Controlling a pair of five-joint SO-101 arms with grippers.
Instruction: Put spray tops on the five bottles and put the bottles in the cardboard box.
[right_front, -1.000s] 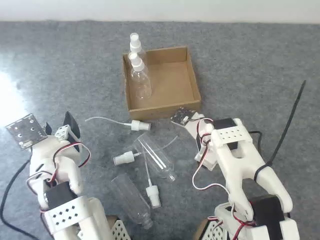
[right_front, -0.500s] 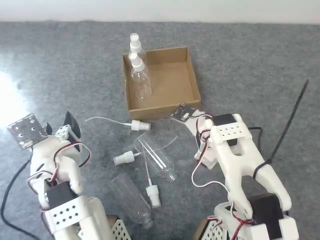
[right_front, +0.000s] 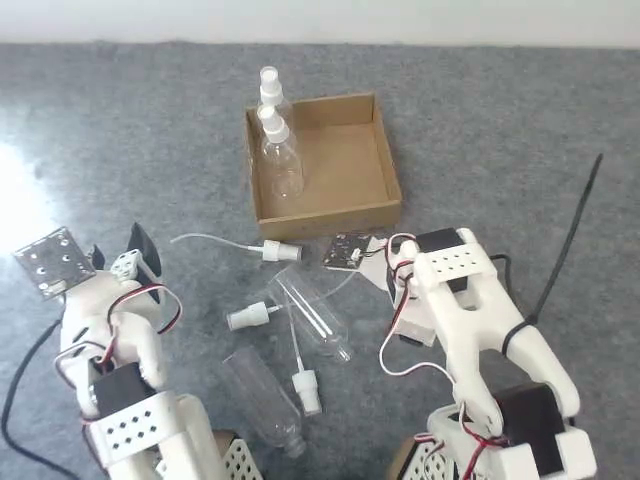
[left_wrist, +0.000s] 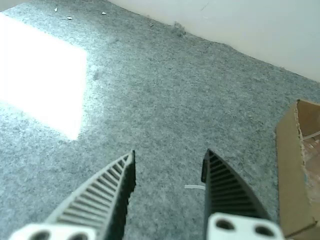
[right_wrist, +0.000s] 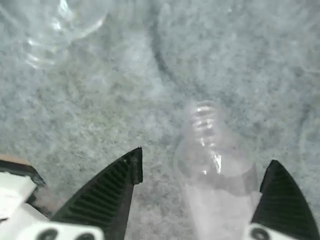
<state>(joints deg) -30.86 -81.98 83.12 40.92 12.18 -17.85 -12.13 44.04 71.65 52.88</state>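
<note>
- Bottle (right_wrist: 212, 165): clear, with no top on. It lay on the grey carpet (right_front: 520, 120) between the two fingers of the right gripper (right_wrist: 205, 157).
- Location: in the high view we found the head of the right arm (right_front: 450, 275) just before the near wall of the cardboard box (right_front: 390, 160), so we placed the bottle there, outside the box.
- Right gripper: the fingers stood wide apart, one on each side of the bottle's body. We could not see either finger touching it.
- Long axis: it ran nearly in line with the gripper's reach. The threaded neck pointed away from the gripper and the body lay toward the palm. We judged that closing would clamp across the body's width, well behind the neck, leaving the thread free for a top.
- Left gripper (left_wrist: 170, 152): the fingers were apart with nothing between them, over bare carpet, and a corner of the box lay farther off. We judged the right arm much the nearer to this bottle.
- Capped bottles (right_front: 282, 165): two stood along one side wall of the box.
- Second bottle (right_front: 318, 328) and third bottle (right_front: 262, 395): both lay on their sides between the arms, without tops.
- Loose spray tops (right_front: 272, 250): three lay near those bottles, their thin tubes trailing.
- Progress: we judged two of five bottles finished and three not yet capped.
</note>
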